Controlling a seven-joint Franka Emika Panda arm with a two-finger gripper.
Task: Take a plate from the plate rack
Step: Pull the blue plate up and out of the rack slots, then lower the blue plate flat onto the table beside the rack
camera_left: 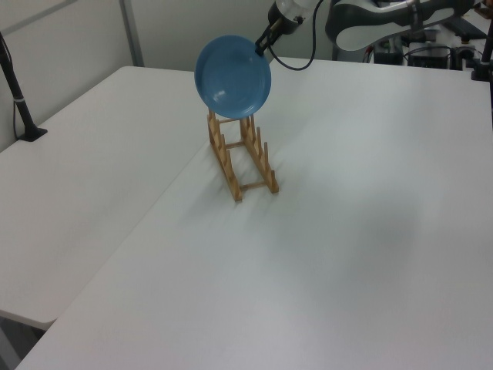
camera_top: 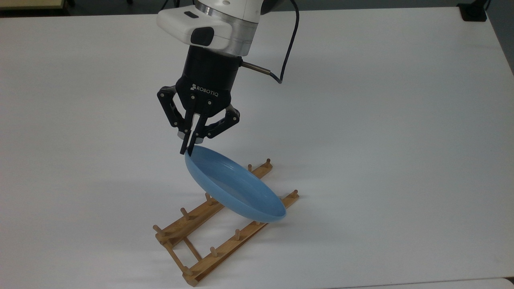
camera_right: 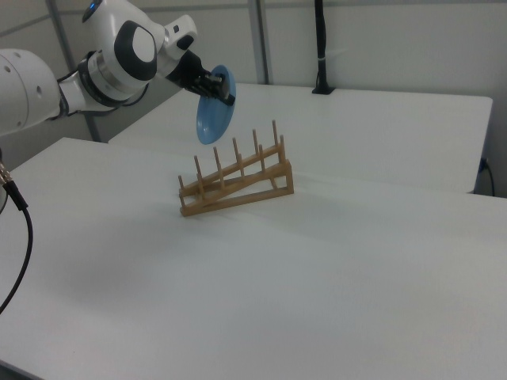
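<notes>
The claw [camera_top: 189, 147] points down from the black wrist body, and its two fingers are clamped together on the upper rim of the plate [camera_top: 235, 188]. In the left view the claw [camera_left: 260, 51] grips the plate [camera_left: 233, 76] at its upper right edge, and in the right view the claw [camera_right: 224, 93] holds the plate [camera_right: 214, 112] at its top, so that the plate is seen nearly edge-on.

The plate hangs tilted from the pinch point, its hollow side facing up and toward the top view's right, its low edge dipping toward the rack [camera_top: 188, 226]. In the right view the plate is clear of the rack [camera_right: 236, 184], above and behind the pegs. In the left view its lower edge overlaps the tops of the far pegs of the rack [camera_left: 239, 158]; whether it touches them there I cannot tell.

The rack lies on the white table [camera_top: 381, 140], slanting from the top view's lower left to its right, with two wooden rails, thin crossbars and short upright pegs. A black cable [camera_top: 287, 52] loops from the wrist up along the white arm [camera_top: 219, 20]. In the right view a dark post [camera_right: 321, 47] stands at the far edge of the table.
</notes>
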